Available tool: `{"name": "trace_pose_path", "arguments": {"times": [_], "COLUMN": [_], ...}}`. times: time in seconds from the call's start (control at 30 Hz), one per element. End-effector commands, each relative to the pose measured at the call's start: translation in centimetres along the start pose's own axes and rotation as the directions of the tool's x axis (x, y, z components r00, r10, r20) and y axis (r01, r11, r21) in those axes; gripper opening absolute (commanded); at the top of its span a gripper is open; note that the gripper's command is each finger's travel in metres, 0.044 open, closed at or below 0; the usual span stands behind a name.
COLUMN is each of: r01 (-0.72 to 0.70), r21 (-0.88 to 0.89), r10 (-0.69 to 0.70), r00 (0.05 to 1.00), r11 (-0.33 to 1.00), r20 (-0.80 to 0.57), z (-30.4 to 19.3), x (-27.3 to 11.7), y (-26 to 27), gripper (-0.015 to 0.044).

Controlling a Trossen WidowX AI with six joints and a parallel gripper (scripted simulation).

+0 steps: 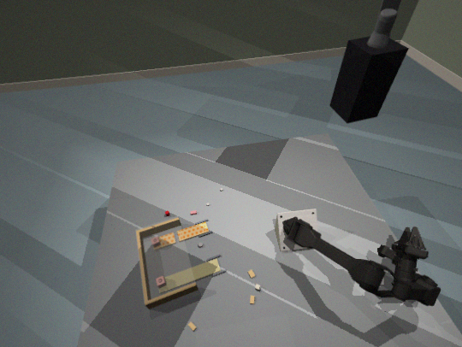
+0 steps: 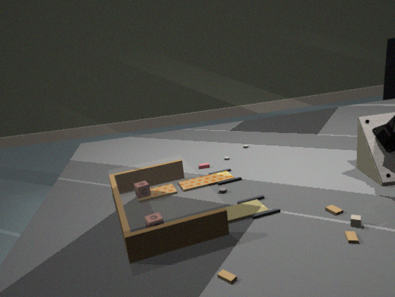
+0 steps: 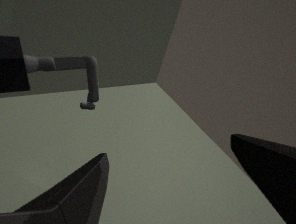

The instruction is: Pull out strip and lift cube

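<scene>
A plain yellow strip (image 1: 190, 276) (image 2: 246, 211) looks to be in one piece; a pinkish cube (image 1: 160, 280) (image 2: 153, 219) with a mark on top sits at its far end, partly behind the wall in the exterior view. An orange-dotted strip lies in two pieces with a gap: an outer piece (image 1: 192, 231) (image 2: 205, 180) and an inner piece (image 1: 169, 239) (image 2: 164, 190). Another pinkish cube (image 1: 156, 241) (image 2: 142, 189), with a letter like C on its side, sits on the inner piece. My gripper (image 1: 412, 231) (image 3: 169, 150) is open and empty, far right of the strips.
A three-sided wooden frame (image 1: 142, 269) (image 2: 179, 235) surrounds the inner ends of the strips. Dark rails flank the outer ends. A grey disc (image 1: 200, 245) (image 2: 222, 190) lies between the strips. Small tan blocks, a white cube (image 1: 257, 287) (image 2: 355, 220) and a red block (image 1: 193, 212) (image 2: 204, 166) lie around.
</scene>
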State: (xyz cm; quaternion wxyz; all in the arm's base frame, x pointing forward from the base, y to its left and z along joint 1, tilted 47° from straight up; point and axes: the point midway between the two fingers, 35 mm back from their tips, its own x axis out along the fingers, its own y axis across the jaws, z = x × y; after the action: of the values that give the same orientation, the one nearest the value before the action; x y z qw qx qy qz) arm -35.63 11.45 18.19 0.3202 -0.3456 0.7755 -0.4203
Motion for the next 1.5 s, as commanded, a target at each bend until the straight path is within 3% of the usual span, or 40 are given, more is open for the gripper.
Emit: {"name": "trace_pose_path", "arguments": {"times": [0.0,0.33,0.57,0.77,0.93,1.07,1.23,1.47], "r01": [-0.002,-0.228,-0.422,-0.525,-0.558,-0.574,-0.621,-0.597], "r21": [-0.004,-0.386,-0.638,-0.771,-0.820,-0.819,-0.765,-0.678], "r10": [0.002,0.220,0.433,0.607,0.737,0.805,0.884,0.889], "r00": [1.000,0.973,0.889,0.760,0.605,0.488,0.247,-0.144], "r11": [1.000,0.894,0.644,0.361,0.123,0.005,-0.169,-0.428], "r20": [0.000,-0.066,-0.152,-0.233,-0.301,-0.337,-0.396,-0.435], "z": [0.0,0.1,0.5,1.2,2.1,3.0,5.2,10.8], "x": [-0.1,-6.2,-12.1,-17.3,-22.1,-25.2,-31.4,-40.4], "y": [0.0,0.3,0.4,0.0,-0.9,-2.0,-4.8,-10.0], "gripper": [0.0400,0.0400,0.0400,0.0400,0.0400,0.0400,0.0400,0.0400]}}
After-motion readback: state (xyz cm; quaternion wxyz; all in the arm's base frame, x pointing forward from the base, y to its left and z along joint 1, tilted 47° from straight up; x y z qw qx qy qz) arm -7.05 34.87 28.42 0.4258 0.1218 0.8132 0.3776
